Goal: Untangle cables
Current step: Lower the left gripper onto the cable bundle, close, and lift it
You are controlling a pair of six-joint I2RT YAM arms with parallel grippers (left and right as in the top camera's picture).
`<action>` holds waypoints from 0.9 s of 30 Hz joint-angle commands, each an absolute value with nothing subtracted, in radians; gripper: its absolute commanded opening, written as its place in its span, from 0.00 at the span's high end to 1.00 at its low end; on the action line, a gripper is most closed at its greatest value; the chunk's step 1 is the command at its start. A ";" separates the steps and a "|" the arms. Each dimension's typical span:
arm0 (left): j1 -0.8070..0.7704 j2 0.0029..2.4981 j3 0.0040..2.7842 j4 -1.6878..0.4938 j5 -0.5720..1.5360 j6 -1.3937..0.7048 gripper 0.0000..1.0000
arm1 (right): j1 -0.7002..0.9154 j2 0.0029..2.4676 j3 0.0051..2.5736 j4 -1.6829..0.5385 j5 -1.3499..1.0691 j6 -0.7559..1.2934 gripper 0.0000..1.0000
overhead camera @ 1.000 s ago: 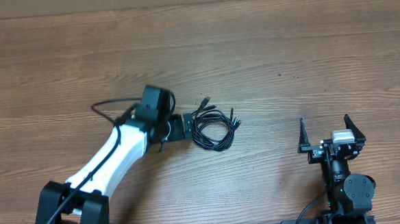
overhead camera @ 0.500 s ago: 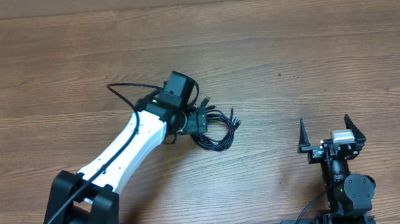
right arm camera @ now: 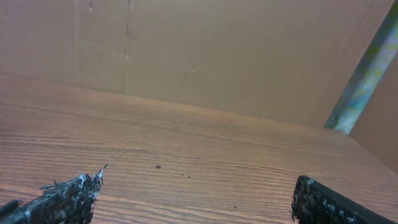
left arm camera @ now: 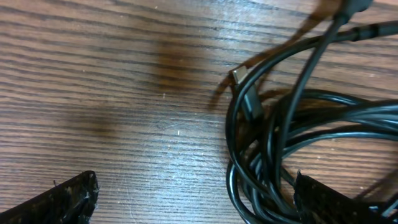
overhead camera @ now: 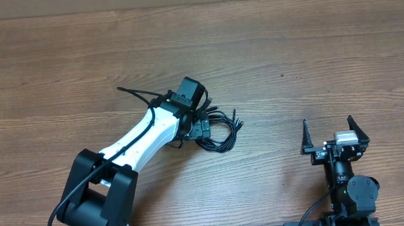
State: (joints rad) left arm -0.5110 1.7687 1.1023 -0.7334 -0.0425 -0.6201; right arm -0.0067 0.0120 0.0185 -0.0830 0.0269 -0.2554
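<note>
**Left fingers spread over the edge of the cable coil; right fingers spread and idle**

The left fingers [left arm camera: 62,199] stand wide apart and hold nothing. In the left wrist view one black, rough-surfaced finger sits over bare wood. The other [left arm camera: 326,199] lies against the looped strands of the thin black cables [left arm camera: 292,143], and whether it touches them I cannot tell. Between the two fingers is mostly wood grain, with the coil's curved edge coming in from one side. A cable end with a small silvery plug [left arm camera: 239,78] lies on top of the loops, and more strands run off past the frame's upper corner.

From overhead, the cables [overhead camera: 218,131] lie as one loose coil near the middle of the brown wooden bench [overhead camera: 323,51]. A few plug ends stick out toward the right arm's side. The white left arm [overhead camera: 141,140] reaches diagonally across the bench, and its black wrist covers the coil's near edge.

The right fingers [overhead camera: 305,136] are also wide apart and empty. They are well apart from the coil, near the bench's front edge, above the right arm's black base [overhead camera: 351,192]. The right wrist view shows both fingers [right arm camera: 65,199] over bare wood, with a plain tan wall [right arm camera: 217,56] beyond.
</note>
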 commanded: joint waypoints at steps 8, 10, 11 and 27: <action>-0.531 1.828 1.119 -0.714 -0.056 -0.647 0.26 | -0.011 0.003 0.008 -0.081 0.036 -0.257 0.00; -0.539 1.838 1.119 -0.700 -0.054 -0.643 0.30 | -0.011 0.003 0.008 -0.081 0.036 -0.256 0.00; -0.545 1.842 1.119 -0.694 -0.053 -0.643 0.29 | -0.011 0.003 0.008 -0.081 0.036 -0.256 0.00; -0.571 1.843 1.119 -0.653 -0.051 -0.652 0.69 | -0.011 0.003 0.008 -0.081 0.036 -0.256 0.00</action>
State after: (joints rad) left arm -0.5636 1.8332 1.1023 -0.6579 -0.0418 -0.6487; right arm -0.0067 0.0120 0.0185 -0.0837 0.0273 -0.2558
